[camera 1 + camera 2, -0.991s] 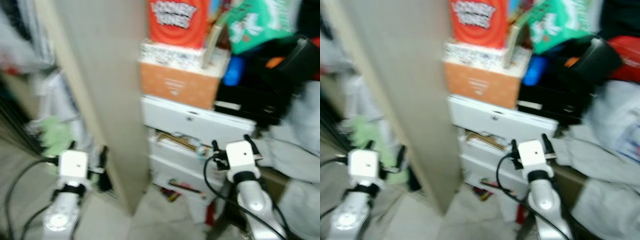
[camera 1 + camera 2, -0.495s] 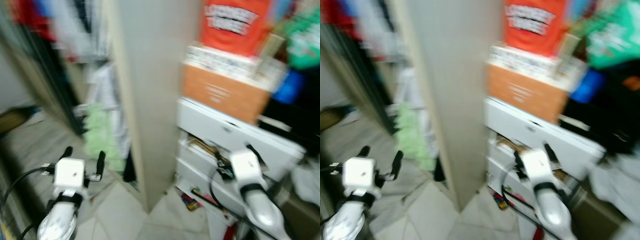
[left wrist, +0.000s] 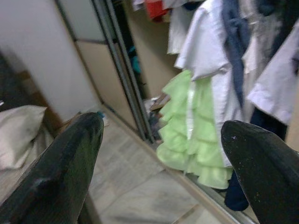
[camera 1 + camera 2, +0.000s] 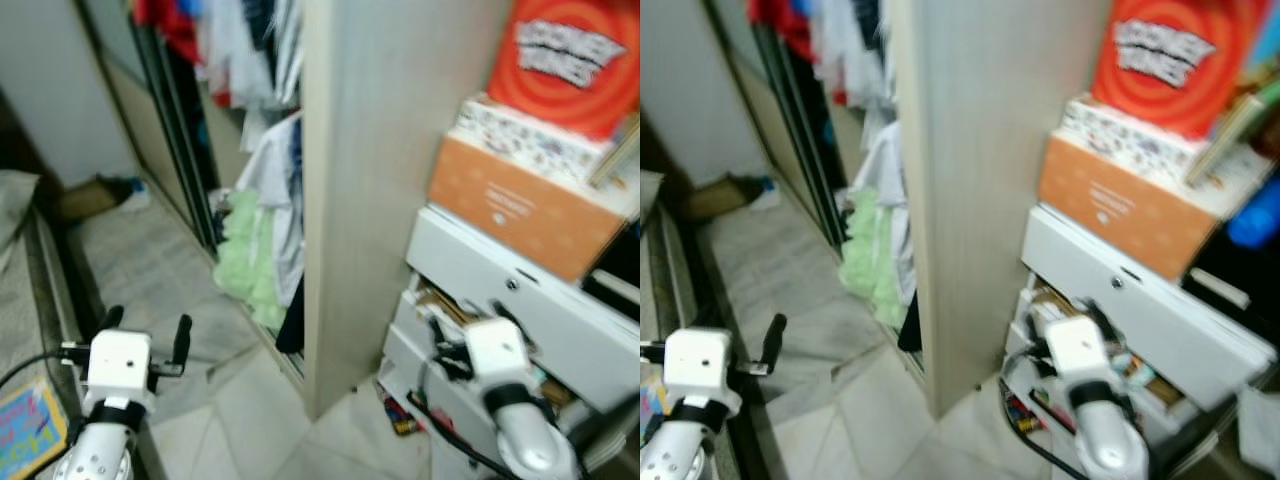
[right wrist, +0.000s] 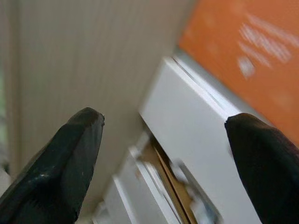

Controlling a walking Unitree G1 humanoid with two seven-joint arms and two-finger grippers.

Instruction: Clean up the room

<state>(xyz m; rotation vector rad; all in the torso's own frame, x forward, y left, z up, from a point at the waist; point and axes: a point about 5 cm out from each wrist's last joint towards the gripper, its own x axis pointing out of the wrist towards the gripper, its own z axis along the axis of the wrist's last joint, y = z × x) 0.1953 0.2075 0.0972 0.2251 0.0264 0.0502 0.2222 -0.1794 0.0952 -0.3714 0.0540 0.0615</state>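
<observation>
My left gripper (image 4: 147, 328) hangs open and empty low on the left, above the grey tiled floor. In the left wrist view it (image 3: 161, 154) faces a light green ruffled garment (image 3: 191, 130) hanging under a white shirt (image 3: 210, 51) in an open wardrobe. My right gripper (image 4: 475, 328) is open and empty, close in front of a white drawer unit (image 4: 520, 300) with a half-open, stuffed drawer. Small loose items (image 4: 400, 420) lie on the floor below the drawers.
A tall beige wardrobe panel (image 4: 390, 180) stands between the two arms. An orange box (image 4: 520, 205) and a red box (image 4: 575, 60) are stacked on the drawer unit. A colourful book (image 4: 30, 435) lies at the lower left beside a bed edge (image 4: 15, 200).
The whole view has swung to the left, bringing the open wardrobe with its hanging clothes into sight. Both grippers stay open and empty.
</observation>
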